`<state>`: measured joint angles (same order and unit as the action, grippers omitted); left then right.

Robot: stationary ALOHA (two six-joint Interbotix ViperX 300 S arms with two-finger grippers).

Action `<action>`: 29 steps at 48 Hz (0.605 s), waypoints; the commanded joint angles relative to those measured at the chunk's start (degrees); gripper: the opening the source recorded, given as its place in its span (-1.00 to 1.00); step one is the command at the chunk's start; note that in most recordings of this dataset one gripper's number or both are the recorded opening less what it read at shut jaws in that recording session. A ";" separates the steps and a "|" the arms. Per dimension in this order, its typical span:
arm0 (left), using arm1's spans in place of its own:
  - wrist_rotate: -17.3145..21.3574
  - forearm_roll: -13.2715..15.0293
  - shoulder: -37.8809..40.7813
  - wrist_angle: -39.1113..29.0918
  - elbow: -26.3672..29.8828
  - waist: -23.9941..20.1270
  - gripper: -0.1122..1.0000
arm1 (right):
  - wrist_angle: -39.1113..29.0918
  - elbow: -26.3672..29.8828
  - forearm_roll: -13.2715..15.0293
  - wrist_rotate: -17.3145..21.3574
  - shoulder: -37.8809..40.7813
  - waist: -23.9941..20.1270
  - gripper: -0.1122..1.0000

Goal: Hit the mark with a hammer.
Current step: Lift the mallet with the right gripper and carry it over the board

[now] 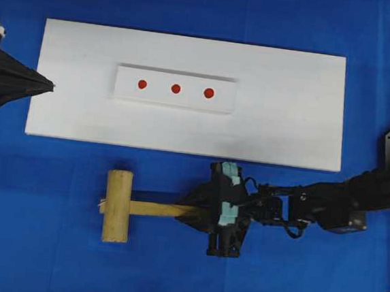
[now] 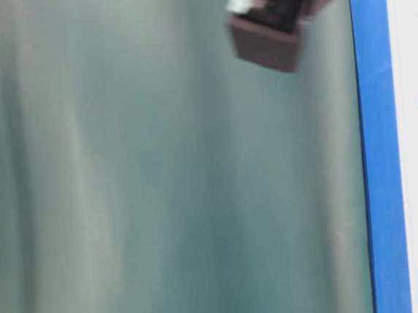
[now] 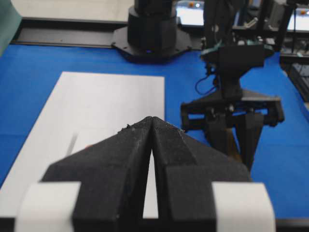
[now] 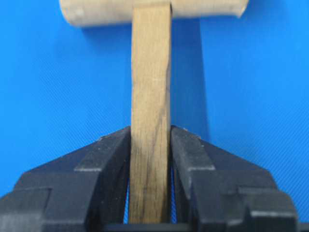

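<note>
Hammer [image 1: 128, 207] of pale wood, flat on blue cloth [image 1: 35, 255] just below the white board [image 1: 285, 126]: thick cylindrical head, long flat grained handle. Right gripper [image 4: 150, 159], matte black, angular, clamped on both faces of that handle. Farther up, on the board, raised white strip [image 1: 175, 89] bearing three red dots. At the board's left edge, left gripper [image 1: 46, 86], closed to a point, empty. No legible writing.

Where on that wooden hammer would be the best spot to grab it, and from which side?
The handle, near its free end, coming from above. The hammer lies flat on the blue cloth, so a narrow handle fits between the fingers, while the thick round head looks too wide. The right gripper already pinches the handle across its narrow sides there.
</note>
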<state>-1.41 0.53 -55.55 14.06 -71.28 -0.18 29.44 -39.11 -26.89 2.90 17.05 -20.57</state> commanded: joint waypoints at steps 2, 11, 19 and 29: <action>0.00 0.18 0.18 0.26 0.53 -0.18 -0.80 | 0.35 -0.26 0.09 -0.26 -4.92 0.26 -0.62; -0.09 0.18 -0.09 0.18 0.62 -0.18 -0.80 | 0.26 -2.11 0.09 -2.72 -10.99 0.70 -0.62; -0.09 0.18 -0.62 0.18 0.62 -0.18 -0.80 | -1.49 -3.08 0.00 -5.10 -16.70 0.70 -0.62; -0.26 0.18 -1.23 -0.44 0.70 -0.09 -0.80 | -4.39 -2.55 0.00 -7.21 -20.13 1.49 -0.62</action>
<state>-1.58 0.62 -56.95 13.71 -71.37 -0.18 25.05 -42.80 -26.89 -3.96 -1.23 -19.78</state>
